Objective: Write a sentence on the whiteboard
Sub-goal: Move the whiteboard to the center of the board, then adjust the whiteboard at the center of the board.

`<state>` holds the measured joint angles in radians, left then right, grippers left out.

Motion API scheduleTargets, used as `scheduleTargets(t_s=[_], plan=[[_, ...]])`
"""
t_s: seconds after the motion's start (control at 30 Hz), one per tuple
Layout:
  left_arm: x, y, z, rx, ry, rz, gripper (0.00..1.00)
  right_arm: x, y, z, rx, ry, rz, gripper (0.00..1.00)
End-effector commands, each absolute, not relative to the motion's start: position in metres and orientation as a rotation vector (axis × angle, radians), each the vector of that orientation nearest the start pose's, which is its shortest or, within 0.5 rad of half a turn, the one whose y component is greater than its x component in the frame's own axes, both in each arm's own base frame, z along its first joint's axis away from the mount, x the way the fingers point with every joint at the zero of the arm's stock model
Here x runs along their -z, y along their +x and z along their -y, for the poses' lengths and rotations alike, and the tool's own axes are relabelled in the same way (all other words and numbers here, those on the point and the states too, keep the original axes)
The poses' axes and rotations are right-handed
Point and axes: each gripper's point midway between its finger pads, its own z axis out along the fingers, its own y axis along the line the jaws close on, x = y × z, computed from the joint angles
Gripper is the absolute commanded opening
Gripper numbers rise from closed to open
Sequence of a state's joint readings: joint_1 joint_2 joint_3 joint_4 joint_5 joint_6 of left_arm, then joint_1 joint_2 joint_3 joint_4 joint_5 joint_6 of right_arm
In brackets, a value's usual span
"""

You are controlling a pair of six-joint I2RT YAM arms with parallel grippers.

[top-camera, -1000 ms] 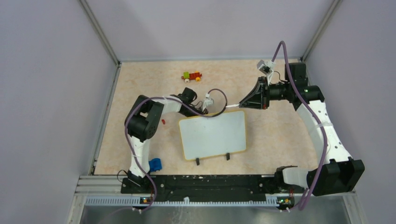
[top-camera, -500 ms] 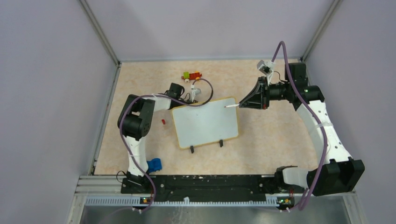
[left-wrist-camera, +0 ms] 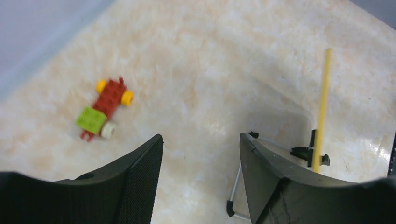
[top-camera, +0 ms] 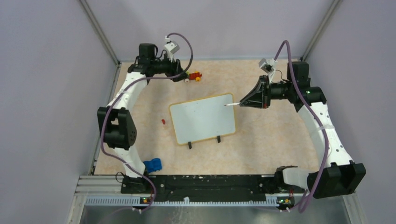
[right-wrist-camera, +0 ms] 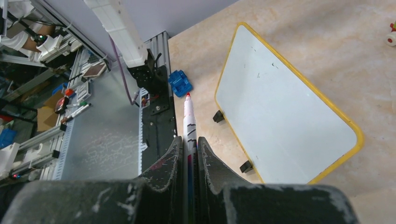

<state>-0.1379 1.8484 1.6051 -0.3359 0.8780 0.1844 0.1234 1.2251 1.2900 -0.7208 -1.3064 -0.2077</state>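
The right tool [right-wrist-camera: 188, 140] clamps the marker [right-wrist-camera: 188, 112], hiding most of its barrel.

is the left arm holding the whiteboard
No, the left fingers stand open with nothing between them.

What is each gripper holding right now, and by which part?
Right gripper pinches the marker by its barrel, red tip sticking out. Left gripper is open, holding nothing.
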Motion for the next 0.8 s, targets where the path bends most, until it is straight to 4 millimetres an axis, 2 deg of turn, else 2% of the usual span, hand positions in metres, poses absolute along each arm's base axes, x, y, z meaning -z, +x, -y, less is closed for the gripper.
scheduleTargets(t_s=[0.0, 0.07, 0.13, 0.17, 0.23, 0.33, 0.5, 0.57, 0.63, 0.77], plan=[[-0.298, 0.398, 0.205, 0.759, 1.282, -1.567, 0.68, -0.349, 0.22, -0.19, -1.308, -1.0, -1.596, 0.0], [-0.292, 0.363, 0.213, 0.62, 1.556, -1.515, 0.7, -0.353, 0.222, -0.183, -1.309, -0.969, -1.595, 0.0], [-0.269, 0.317, 0.217, 0.555, 1.822, -1.451, 0.7, -0.361, 0.231, -0.171, -1.333, -0.883, -1.603, 0.0], [-0.272, 0.306, 0.22, 0.527, 1.863, -1.403, 0.7, -0.363, 0.239, -0.163, -1.334, -0.826, -1.61, 0.0], [-0.257, 0.276, 0.229, 0.524, 1.956, -1.324, 0.69, -0.37, 0.252, -0.149, -1.304, -0.754, -1.59, 0.0], [-0.23, 0.247, 0.252, 0.376, 2.144, -1.226, 0.68, -0.366, 0.266, -0.134, -1.314, -0.65, -1.628, 0.0], [-0.181, 0.209, 0.293, 0.275, 2.42, -1.075, 0.66, -0.357, 0.282, -0.121, -1.286, -0.556, -1.678, 0.0], [-0.163, 0.201, 0.308, 0.221, 2.499, -1.004, 0.66, -0.351, 0.29, -0.114, -1.245, -0.508, -1.705, 0.0], [-0.14, 0.196, 0.32, 0.202, 2.583, -0.959, 0.65, -0.343, 0.296, -0.107, -1.202, -0.475, -1.723, 0.0], [-0.115, 0.199, 0.347, 0.175, 2.628, -0.907, 0.61, -0.335, 0.298, -0.101, -1.184, -0.451, -1.733, 0.0]])
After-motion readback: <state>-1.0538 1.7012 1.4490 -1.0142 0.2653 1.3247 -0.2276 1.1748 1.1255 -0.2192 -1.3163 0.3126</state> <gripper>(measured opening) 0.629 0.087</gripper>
